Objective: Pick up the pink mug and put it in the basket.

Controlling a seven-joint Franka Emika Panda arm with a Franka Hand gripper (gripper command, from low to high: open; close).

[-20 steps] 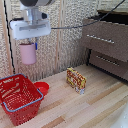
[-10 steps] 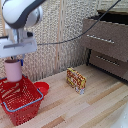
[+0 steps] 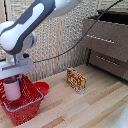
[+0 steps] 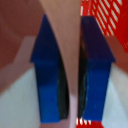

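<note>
In the exterior view my gripper [image 3: 13,80] is shut on the pink mug [image 3: 12,89] and holds it upright inside the red wire basket [image 3: 29,106], at that view's left. The mug's lower part sits below the basket's grey-blue rim; whether it touches the basket floor cannot be told. In the wrist view the two blue fingers [image 4: 49,70] close on the mug's pale-pink wall [image 4: 70,60], with red basket mesh [image 4: 107,15] behind.
A small red bowl [image 3: 42,88] sits just beside the basket. A yellow-and-red snack box [image 3: 76,80] stands on the wooden table. A dark wooden drawer unit [image 3: 105,47] stands at the exterior view's right. A black cable hangs from the arm.
The arm has carried the mug toward the exterior view's left and down, from above the table into the basket. The gripper stays shut on the mug.
</note>
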